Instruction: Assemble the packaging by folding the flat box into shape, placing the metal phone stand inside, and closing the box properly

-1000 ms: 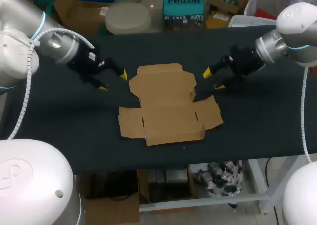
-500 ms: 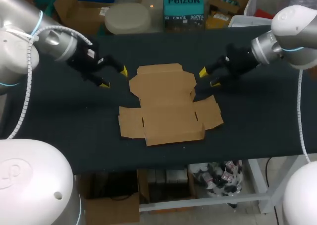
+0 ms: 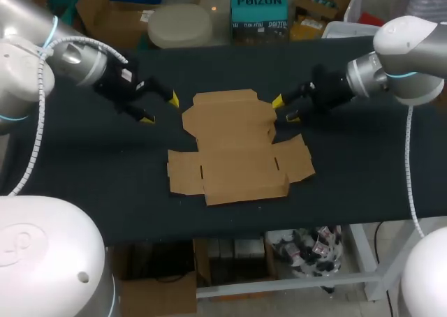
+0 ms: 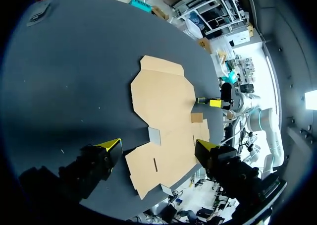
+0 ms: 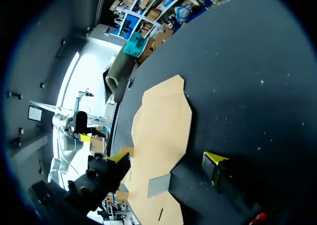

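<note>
The flat box (image 3: 237, 146) lies unfolded mid-desk (image 3: 84, 163). Its near flaps are spread toward the near edge, and its far panel sits between the two hands.

The step in hand looks like the first fold. The right hand (image 3: 282, 109), fingers spread wide and holding nothing, sits at the far panel's right edge. It would do best to slip one fingertip under the card rather than press it flat, then lift slowly along a crease so the sheet does not skate.

The left hand (image 3: 159, 110), also wide and empty, hovers just left of that panel, apart from it. It could steady or mirror the fold from there.

Whether the right hand already touches the card I cannot tell. The crease lines are faint. No metal phone stand shows anywhere on the desk.
</note>
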